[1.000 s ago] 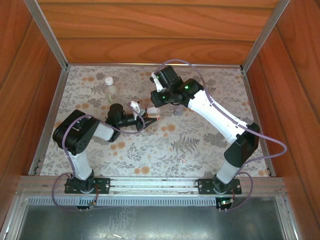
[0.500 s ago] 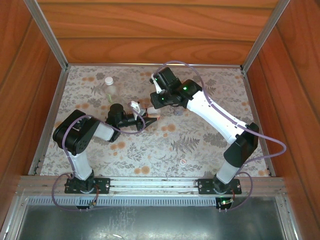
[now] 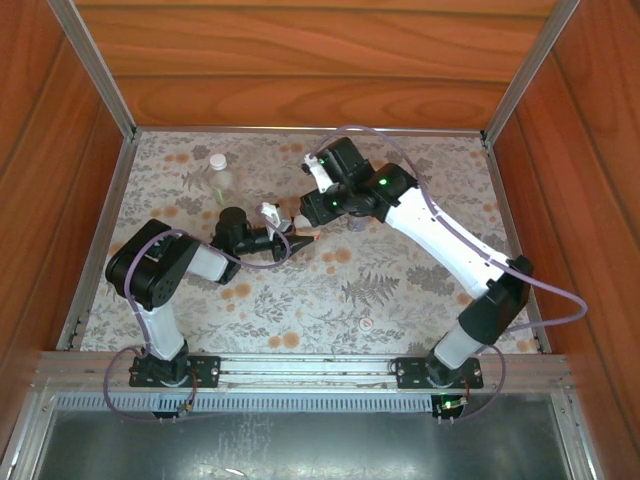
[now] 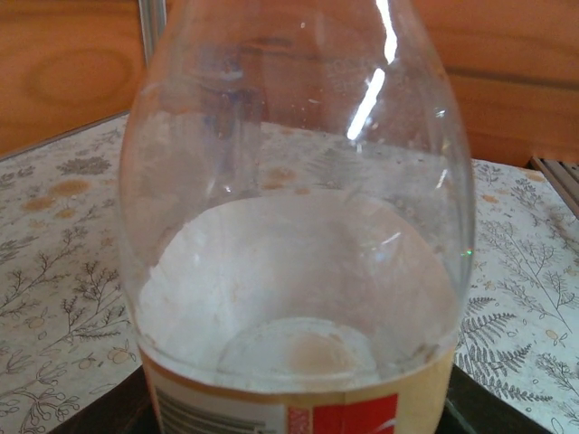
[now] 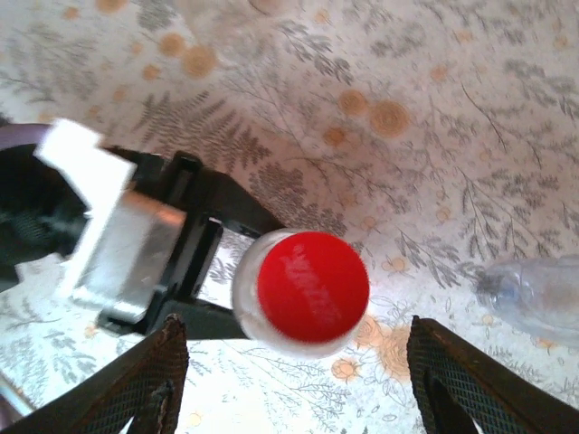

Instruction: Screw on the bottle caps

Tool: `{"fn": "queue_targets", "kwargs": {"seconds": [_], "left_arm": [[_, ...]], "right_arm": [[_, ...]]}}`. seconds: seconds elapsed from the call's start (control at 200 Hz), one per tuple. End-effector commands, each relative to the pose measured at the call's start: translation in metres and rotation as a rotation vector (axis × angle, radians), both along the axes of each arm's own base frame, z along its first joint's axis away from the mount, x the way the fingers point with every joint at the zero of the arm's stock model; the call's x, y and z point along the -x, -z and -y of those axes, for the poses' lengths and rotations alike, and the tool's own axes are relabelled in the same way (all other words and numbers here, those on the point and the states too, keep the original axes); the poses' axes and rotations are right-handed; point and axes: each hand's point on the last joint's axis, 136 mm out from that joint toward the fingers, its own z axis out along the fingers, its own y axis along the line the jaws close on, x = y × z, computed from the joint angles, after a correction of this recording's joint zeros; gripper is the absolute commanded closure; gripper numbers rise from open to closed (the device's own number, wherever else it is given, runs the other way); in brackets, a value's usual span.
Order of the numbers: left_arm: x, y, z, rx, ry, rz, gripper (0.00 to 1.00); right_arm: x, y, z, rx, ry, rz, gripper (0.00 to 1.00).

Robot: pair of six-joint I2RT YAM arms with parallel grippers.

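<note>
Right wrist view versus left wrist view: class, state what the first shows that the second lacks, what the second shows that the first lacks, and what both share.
Right wrist: the red cap atop the labelled bottle, the right gripper open on either side of it, the left gripper clamping that bottle, and a second clear bottle. Left wrist: the red-orange label and the wooden wall. Both: the labelled bottle and the floral table.

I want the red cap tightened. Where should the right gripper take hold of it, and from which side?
Grip the red cap across its round side wall, coming straight down from above. Its flat top faces up on the bottle, which the left gripper holds lower down, and the right gripper hangs open above, one finger either side.
</note>
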Motion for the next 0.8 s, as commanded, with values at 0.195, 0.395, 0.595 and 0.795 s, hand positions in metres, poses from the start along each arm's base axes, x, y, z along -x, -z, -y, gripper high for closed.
{"fn": "queue_targets", "kwargs": {"seconds": [0.195,0.395,0.595,0.795], "left_arm": [[0.033,0.036,-0.003,-0.044,0.166,-0.171,0.50],[0.042,0.037,-0.005,-0.045,0.192,-0.177,0.50],[0.045,0.039,-0.005,-0.046,0.205,-0.190,0.50],[0.045,0.040,-0.005,-0.047,0.212,-0.194,0.50]], "right_arm": [[0.034,-0.048,-0.004,-0.196,-0.445,0.128,0.35],[0.028,-0.049,0.004,-0.221,-0.598,0.150,0.41],[0.025,-0.028,0.005,-0.156,-0.728,0.125,0.42],[0.016,-0.012,-0.002,-0.139,-0.778,0.053,0.44]]}}
